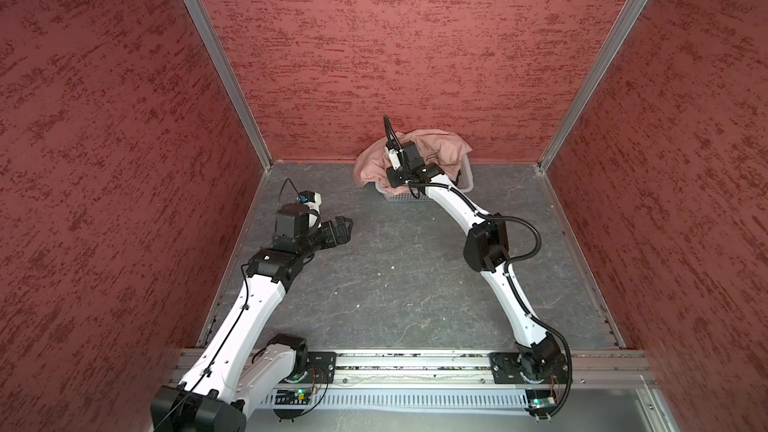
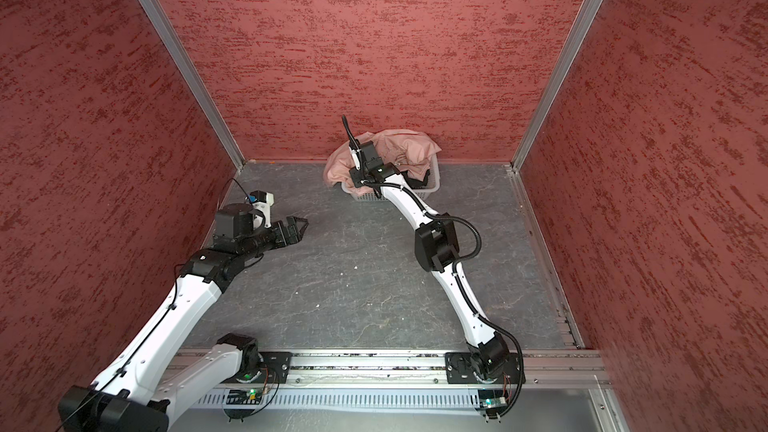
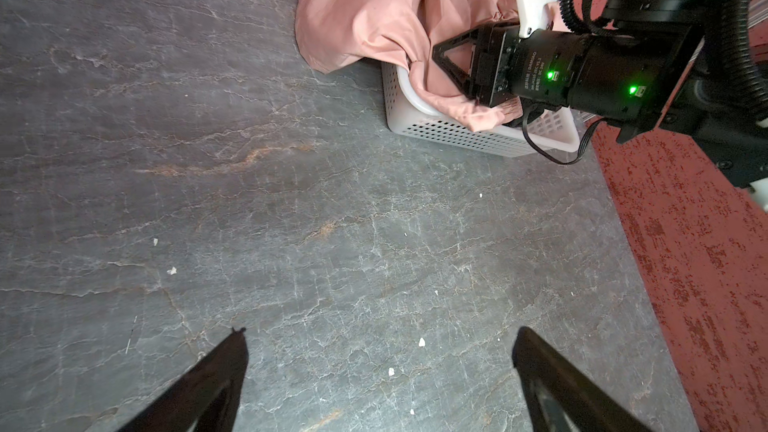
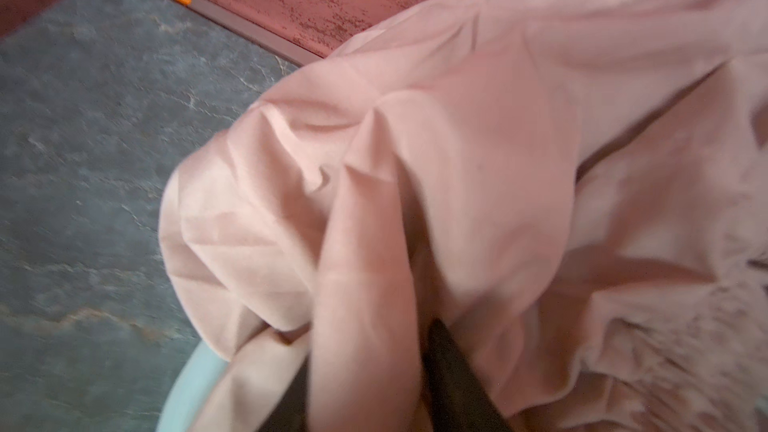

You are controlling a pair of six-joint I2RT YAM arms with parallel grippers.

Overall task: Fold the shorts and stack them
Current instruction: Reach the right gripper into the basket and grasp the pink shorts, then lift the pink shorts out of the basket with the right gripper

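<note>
The right gripper (image 4: pixel 370 367) is pinched narrow on a fold of the pink shorts (image 1: pixel 436 147), the cloth bunched between its 2 dark fingers (image 4: pixel 453 376) in the blurred right wrist view. The pink shorts lie heaped in the white basket (image 1: pixel 415 197) at 12 o'clock on the grey table (image 1: pixel 395 284), against the red back wall, with 1 part spilling over the rim on the basket's 9 o'clock side. The black shorts (image 2: pixel 419 179) show as a dark patch inside the basket toward 3 o'clock. The right arm reaches from its base at 5 o'clock, elbow bent, wrist tipped down into the basket. The left gripper (image 1: pixel 348 229) stands wide open and holds nothing, hanging above bare table at 9 o'clock and pointing toward 3 o'clock, well apart from the basket.
</note>
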